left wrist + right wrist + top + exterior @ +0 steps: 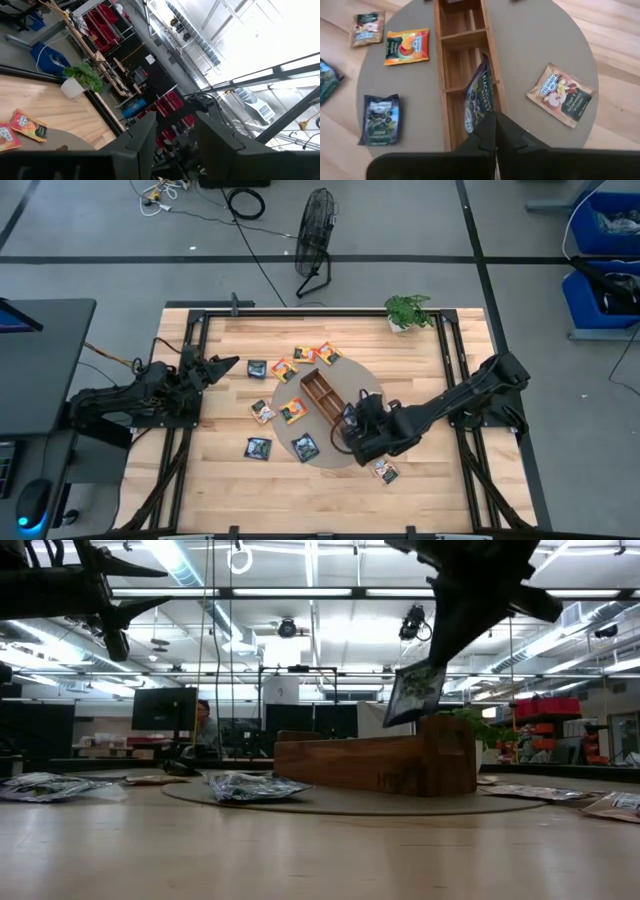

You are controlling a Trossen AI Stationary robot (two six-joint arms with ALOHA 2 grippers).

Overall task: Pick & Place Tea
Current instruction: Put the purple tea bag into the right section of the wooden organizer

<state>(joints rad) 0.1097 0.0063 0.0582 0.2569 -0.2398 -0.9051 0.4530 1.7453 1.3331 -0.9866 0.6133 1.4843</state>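
My right gripper (494, 131) is shut on a dark blue-black tea sachet (479, 95) over the near end of the long wooden compartment tray (322, 393), which lies on the round grey-beige mat (372, 385). In the low view the sachet (415, 692) hangs at the tray's top edge (445, 725). Other sachets lie flat on the mat and table: dark (305, 446), orange (292, 411), beige (384, 471). My left gripper (228, 366) is open and empty, raised over the table's left part. My right gripper pinches the dark sachet's upper edge (488, 111) between its two fingers, coming from above. The sachet hangs below the fingers, tilted, its lower part (474, 120) over a tray compartment. I cannot tell whether it touches the tray's wall.
A small potted plant (408, 310) stands at the table's far right. More sachets lie left of the tray (257, 368) and beyond its far end (327, 352). One beige sachet (561, 95) lies on the mat right beside the tray. A person sits far behind the table (205, 725).
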